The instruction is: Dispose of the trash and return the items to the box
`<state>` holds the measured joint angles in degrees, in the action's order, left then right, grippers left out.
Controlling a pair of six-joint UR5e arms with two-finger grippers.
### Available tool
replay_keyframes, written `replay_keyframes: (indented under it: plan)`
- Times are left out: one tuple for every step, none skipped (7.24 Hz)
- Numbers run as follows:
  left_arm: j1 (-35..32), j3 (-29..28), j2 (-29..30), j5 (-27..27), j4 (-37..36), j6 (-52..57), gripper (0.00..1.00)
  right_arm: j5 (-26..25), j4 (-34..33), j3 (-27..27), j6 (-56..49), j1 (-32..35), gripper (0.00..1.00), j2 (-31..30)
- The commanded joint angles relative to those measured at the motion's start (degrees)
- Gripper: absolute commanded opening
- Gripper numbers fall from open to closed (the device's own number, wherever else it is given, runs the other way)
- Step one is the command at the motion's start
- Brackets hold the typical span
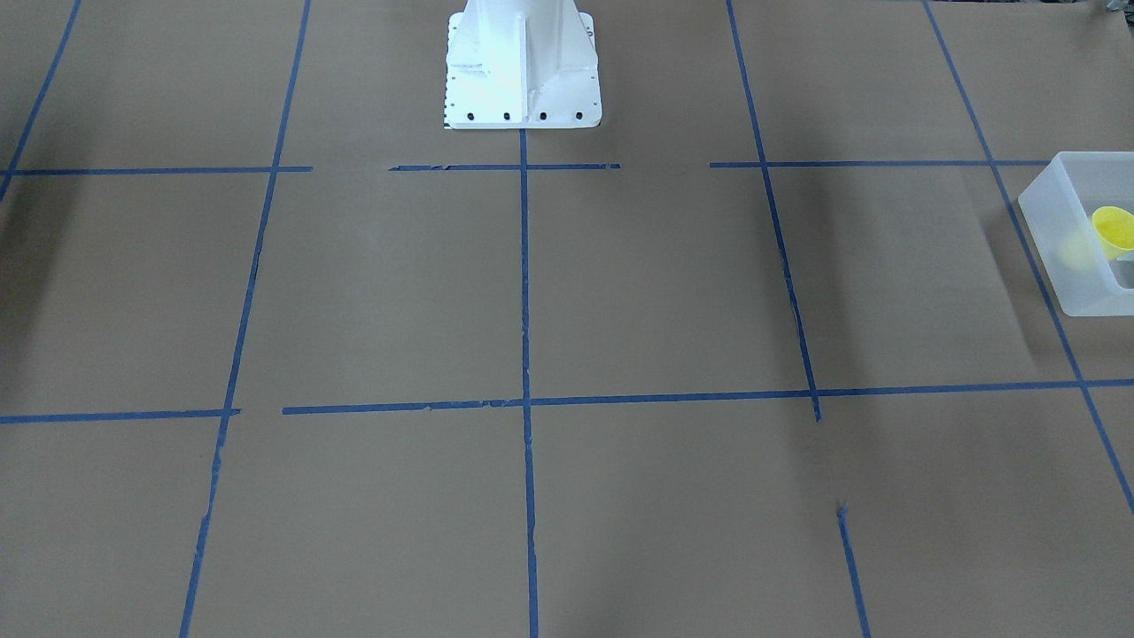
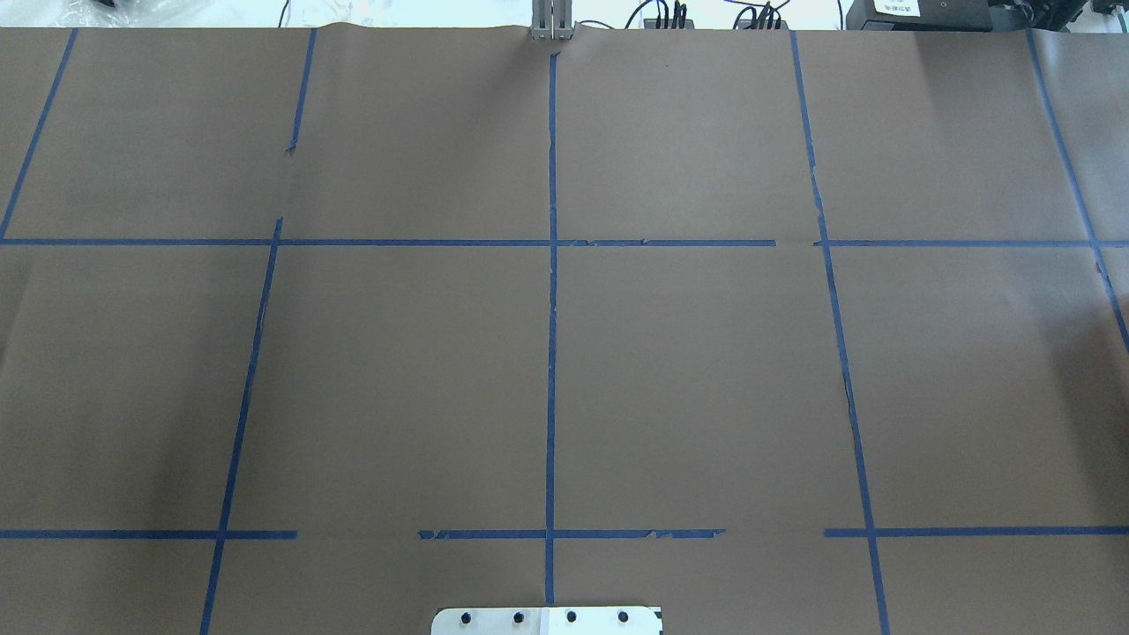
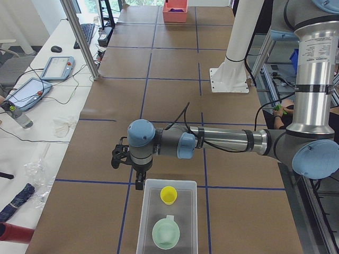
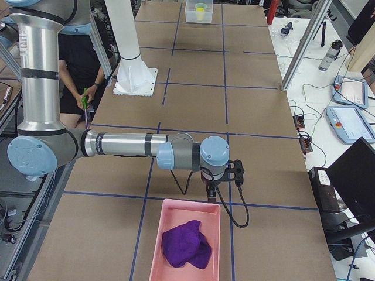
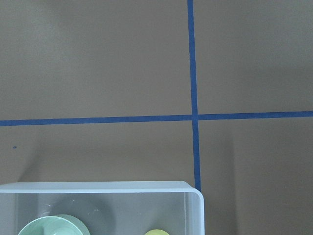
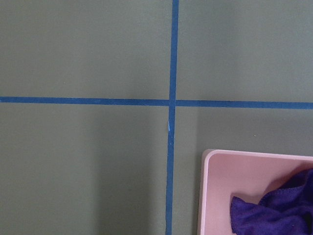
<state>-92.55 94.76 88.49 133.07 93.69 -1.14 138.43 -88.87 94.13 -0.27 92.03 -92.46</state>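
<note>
While the yellow cup (image 3: pixel 168 194) sits in the box (image 3: pixel 186 212), the left tool (image 3: pixel 139 182), spread untellable, hangs beside its rim.

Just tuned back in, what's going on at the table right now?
Neither arm visibly holds anything. The left hand hangs just outside one end of the box; the cup and a green dish sit inside it. The right hand hangs beside a pink bin holding a purple cloth. Whether either hand is open can't be told.
</note>
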Motion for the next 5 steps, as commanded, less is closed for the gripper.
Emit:
replay_keyframes:
  plan:
    - [0.00, -0.01, 0.19, 0.00, 0.00, 0.00, 1.00, -0.09, -0.07, 0.00, 0.01, -0.01, 1.00, -0.09]
    - [0.00, -0.01, 0.19, 0.00, 0.00, 0.00, 1.00, -0.09, -0.07, 0.00, 0.01, -0.01, 1.00, -0.09]
    - [0.00, -0.01, 0.19, 0.00, 0.00, 0.00, 1.00, -0.17, 0.01, 0.00, -0.08, 0.07, 1.00, -0.35]
    - [0.00, -0.01, 0.28, -0.09, 0.00, 0.00, 1.00, -0.17, 0.10, 0.00, -0.08, -0.01, 1.00, -0.44]
    - [0.00, -0.01, 0.28, 0.00, 0.00, 0.00, 1.00, -0.17, 0.10, -0.09, -0.08, -0.01, 1.00, -0.44]
